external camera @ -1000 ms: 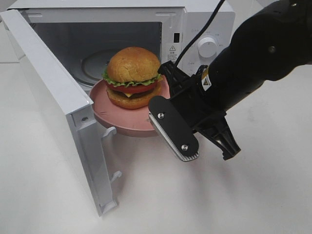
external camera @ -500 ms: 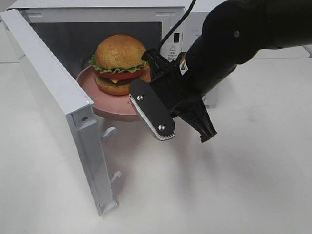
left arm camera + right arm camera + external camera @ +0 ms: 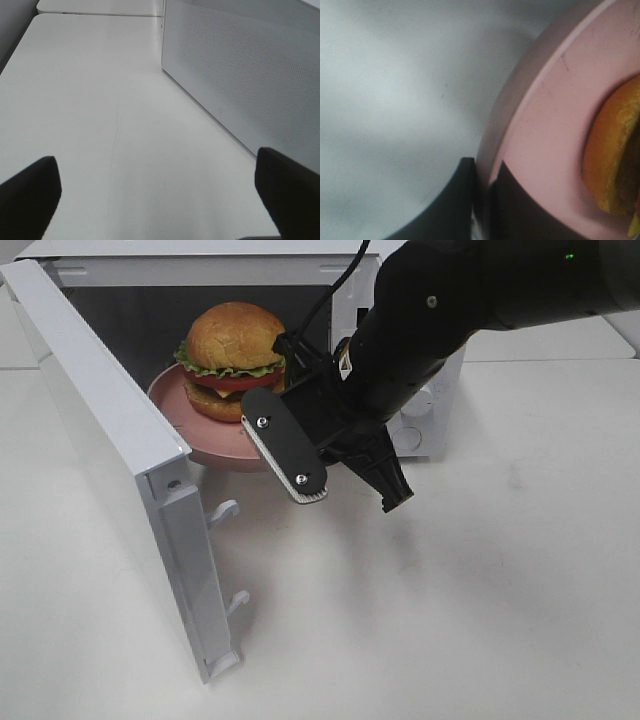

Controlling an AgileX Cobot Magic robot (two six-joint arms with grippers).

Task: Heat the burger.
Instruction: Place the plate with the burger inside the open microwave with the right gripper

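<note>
Between the jaws of the right claw [image 3: 481, 197], pressed nearly together, sits the rim of the pink plate [image 3: 545, 125], pinched edge-on. Just beyond the jaws, on that plate, rides the burger [image 3: 232, 345], at the mouth of the open microwave [image 3: 200, 268]. It looks light but soft and loosely stacked, likely to slide or topple if tilted, so the stiff plate rim seems the safer hold. Farther off, the left claw [image 3: 160, 200] hangs spread and empty beside the microwave door [image 3: 240, 75].

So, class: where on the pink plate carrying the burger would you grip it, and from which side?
Pinch the thin raised rim of the pink plate on its side facing out of the open microwave: the burger fills the middle. The right end effector is shut there.
</note>
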